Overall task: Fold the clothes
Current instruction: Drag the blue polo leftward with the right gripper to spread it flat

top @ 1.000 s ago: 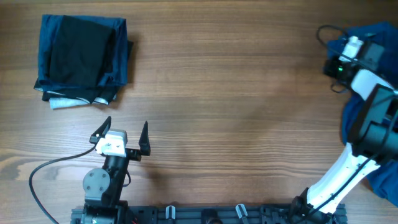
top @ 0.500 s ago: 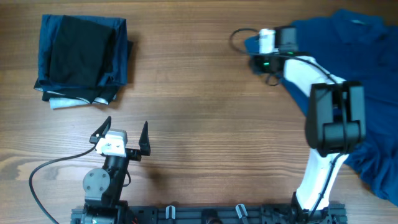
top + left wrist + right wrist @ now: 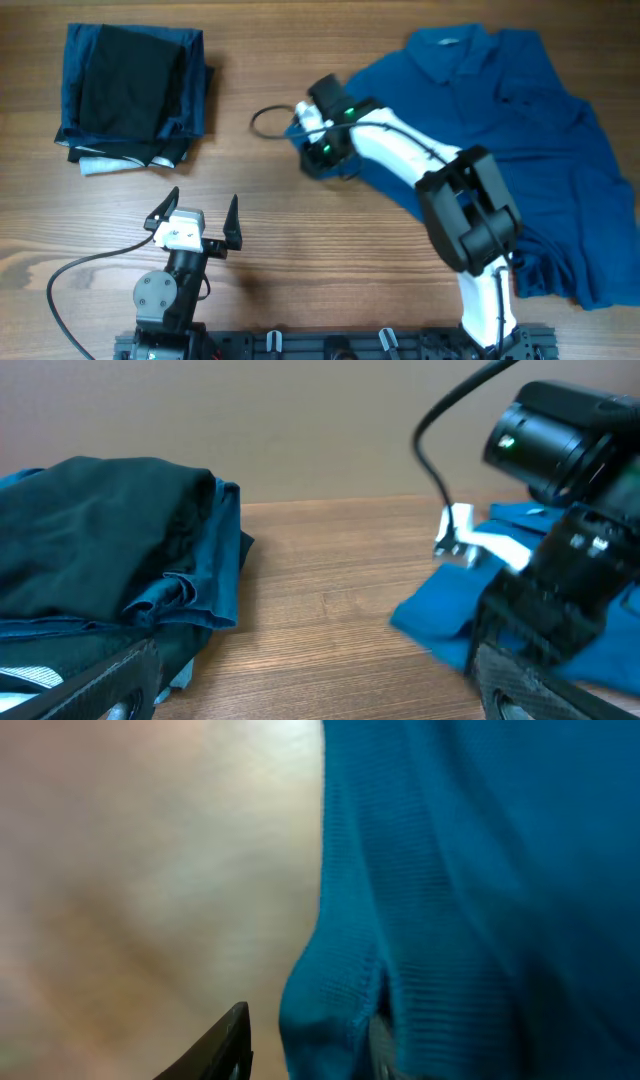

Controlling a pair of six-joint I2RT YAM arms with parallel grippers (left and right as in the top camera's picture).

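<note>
At the near edge the left arm (image 3: 165,290) sits folded by the base rail (image 3: 330,345), its cable (image 3: 70,275) looping out to the left. The left claw (image 3: 203,198) points away from the rail with its fingers spread wide, nothing between them, over bare table (image 3: 300,260). Ahead of it and to its right is a broad stretch of open wood reaching to mid-table. The right arm (image 3: 470,215) reaches from the near right to the middle, where the right claw (image 3: 320,152) is down at the leftmost tip of the shirt (image 3: 500,120), a sleeve end. Its wrist view shows one dark finger (image 3: 222,1042) with a slim gap to the ribbed cloth edge. The other finger is hidden by fabric, so I cannot tell whether the claw grips or stands apart. The shirt lies spread and rumpled over the right half of the table, collar (image 3: 445,38) toward the far edge, its right side running out of view. At the far left, well apart, sits a folded dark pile (image 3: 135,95) with a white edge (image 3: 100,166), open wood between it and the sleeve.
</note>
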